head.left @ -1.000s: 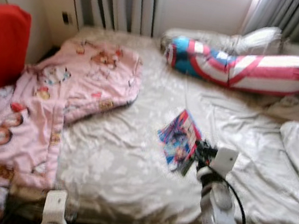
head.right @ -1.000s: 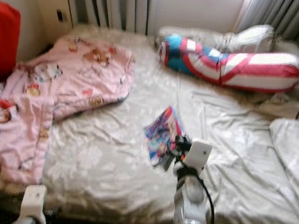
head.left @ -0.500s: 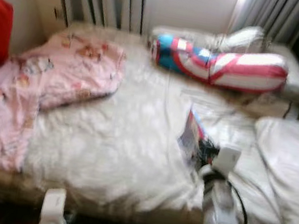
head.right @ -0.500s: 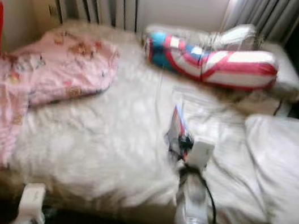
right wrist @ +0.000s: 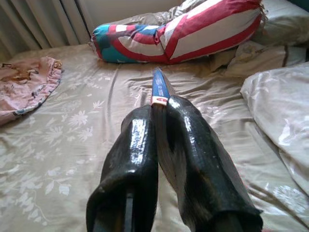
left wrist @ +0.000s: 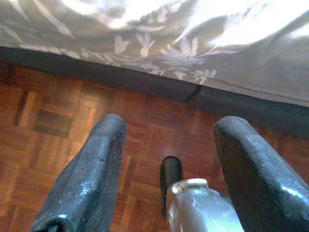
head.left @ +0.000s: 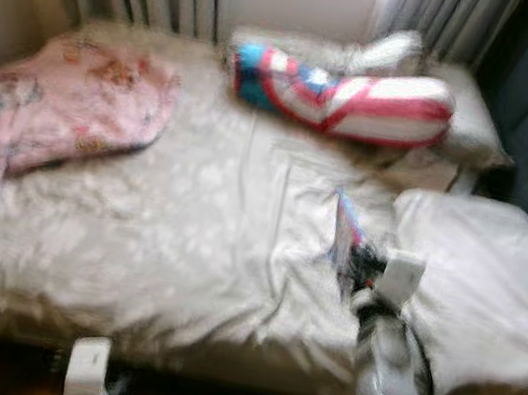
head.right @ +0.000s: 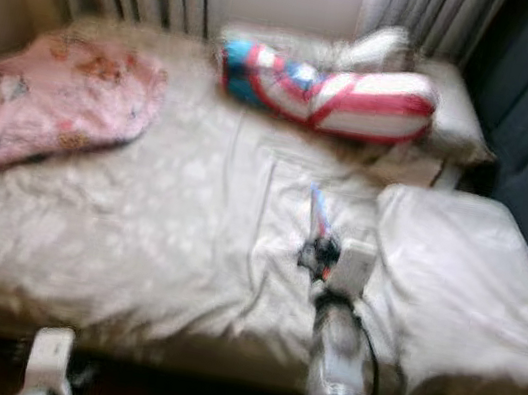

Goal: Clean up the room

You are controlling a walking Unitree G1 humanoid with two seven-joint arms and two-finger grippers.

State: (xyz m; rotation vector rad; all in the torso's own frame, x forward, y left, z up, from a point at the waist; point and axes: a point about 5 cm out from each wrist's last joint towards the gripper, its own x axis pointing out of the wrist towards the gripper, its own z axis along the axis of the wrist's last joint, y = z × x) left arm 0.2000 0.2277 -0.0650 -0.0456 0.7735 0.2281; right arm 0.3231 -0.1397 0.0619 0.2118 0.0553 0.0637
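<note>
Your main risk is the thin book [right wrist: 160, 88] slipping or folding out of the pinch: the right gripper [right wrist: 161, 113] has it only by one edge, standing on edge with most of it sticking out past the fingertips, so any quick swing or turn of the body could lever it loose and drop it back onto the bed sheet [head.left: 187, 235]. The head views are blurred, which suggests the camera is moving, so you cannot judge the grip well from them; trust the right wrist view, where the two black fingers are pressed together on the book's lower edge. Watch also the white duvet [head.left: 492, 287] bunched up on the right, close beside the arm, since a low sweep that way could snag it. The right arm reaches forward over the near edge of the bed, wrist raised, holding the book above the sheet at right of centre, well short of the striped bolster pillow [head.left: 347, 98] at the far end. The pink blanket [head.left: 50, 111] lies at the far left, untouched. Your left gripper [left wrist: 169, 164] hangs low by the bed's near side over the parquet floor [left wrist: 63, 140], fingers spread wide with nothing between them.
</note>
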